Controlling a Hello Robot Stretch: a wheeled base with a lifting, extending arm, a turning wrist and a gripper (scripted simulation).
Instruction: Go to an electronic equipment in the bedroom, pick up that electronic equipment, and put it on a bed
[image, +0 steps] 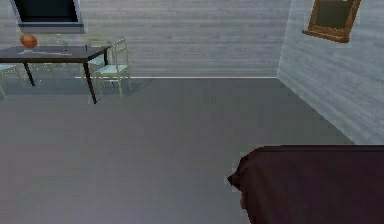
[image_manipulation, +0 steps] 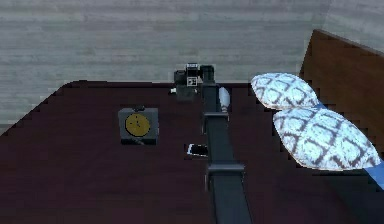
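Observation:
In the arm side view a bed (image_manipulation: 80, 170) with a dark maroon cover spreads across the picture. On it lie a square dark thing with a round yellow face (image_manipulation: 138, 125) and a small flat dark phone-like thing (image_manipulation: 197, 151), which is just left of the arm's bar. The arm (image_manipulation: 222, 150) reaches out over the bed, and the gripper (image_manipulation: 184, 88) stands near the bed's far edge. I cannot tell whether it holds anything. A small pale grey thing (image_manipulation: 225, 97) sits beside the arm on its right.
Two blue-and-white patterned pillows (image_manipulation: 300, 115) lie at the brown headboard (image_manipulation: 350, 70). In the forward view the bed's corner (image: 310, 180) is at the lower right. A dark table (image: 55, 58) with an orange ball (image: 29, 40) and pale chairs (image: 112, 68) stands far left, under a dark window (image: 45, 10). A framed window is in the right wall.

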